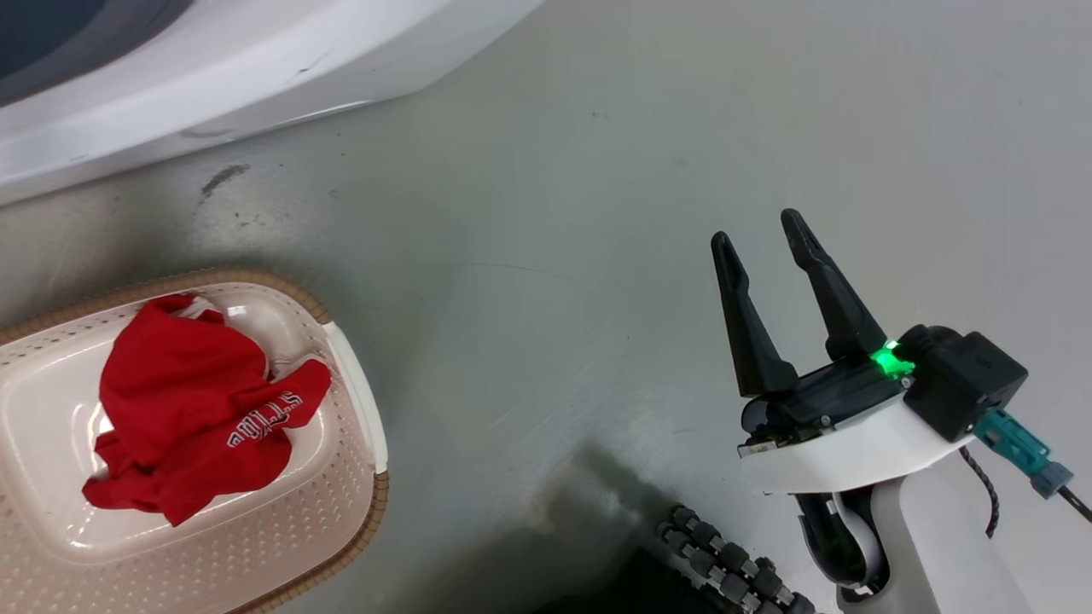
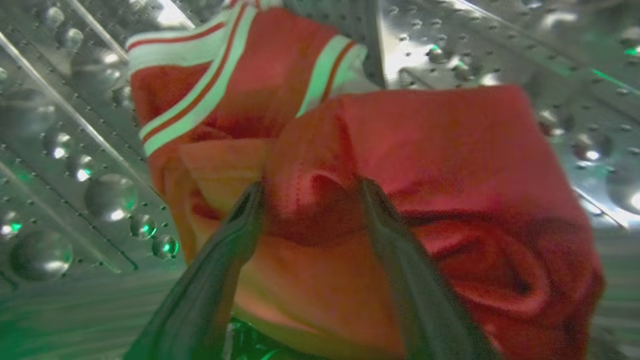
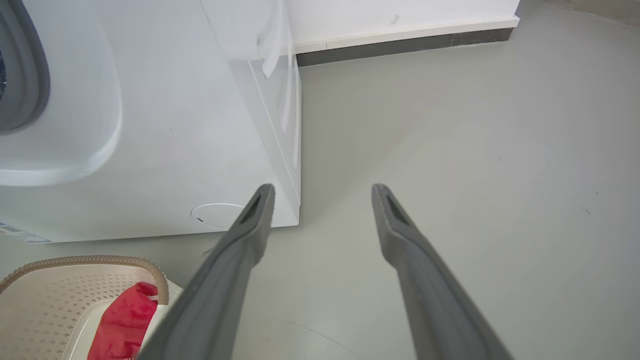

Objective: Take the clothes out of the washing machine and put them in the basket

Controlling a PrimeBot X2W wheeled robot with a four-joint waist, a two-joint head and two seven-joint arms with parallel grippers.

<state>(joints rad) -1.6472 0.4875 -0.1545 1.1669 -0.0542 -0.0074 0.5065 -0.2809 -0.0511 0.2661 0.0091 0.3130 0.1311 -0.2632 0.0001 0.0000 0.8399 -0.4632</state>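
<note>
left wrist view: left gripper (image 2: 312, 185) is inside the drum (image 2: 75, 160), fingers spread wide. the tips push into the striped garment (image 2: 465, 165) and a bulge of red cloth sits between them, not pinched. nothing gripped as far as i can see. the garment is a crumpled heap across centre and right of frame, its white-and-red trim (image 2: 200, 90) at upper left. perforated steel wall all around it. the lower part of the frame is blurry.

head view: basket (image 1: 363, 409) at lower left on the floor (image 1: 546, 256), cut by the frame edge. lettered garment (image 1: 188, 401) lies bunched in it, white lettering facing up, upside down in frame. washing machine (image 1: 239, 68) runs as a white edge across the upper left, apart from the basket. right gripper (image 1: 757, 227) is right of centre, fingers wide apart, empty, over bare floor, well apart from the basket. green light (image 1: 887, 362) lit at the finger base. black ribbed cable (image 1: 725, 571) at the bottom edge.

right wrist view: that gripper's two fingers are apart with bare floor between them. machine front at left, grey door seal (image 3: 25, 75) at the upper left edge. basket corner with red cloth at lower left, near the machine's foot. dark skirting (image 3: 400, 45) along the top.
</note>
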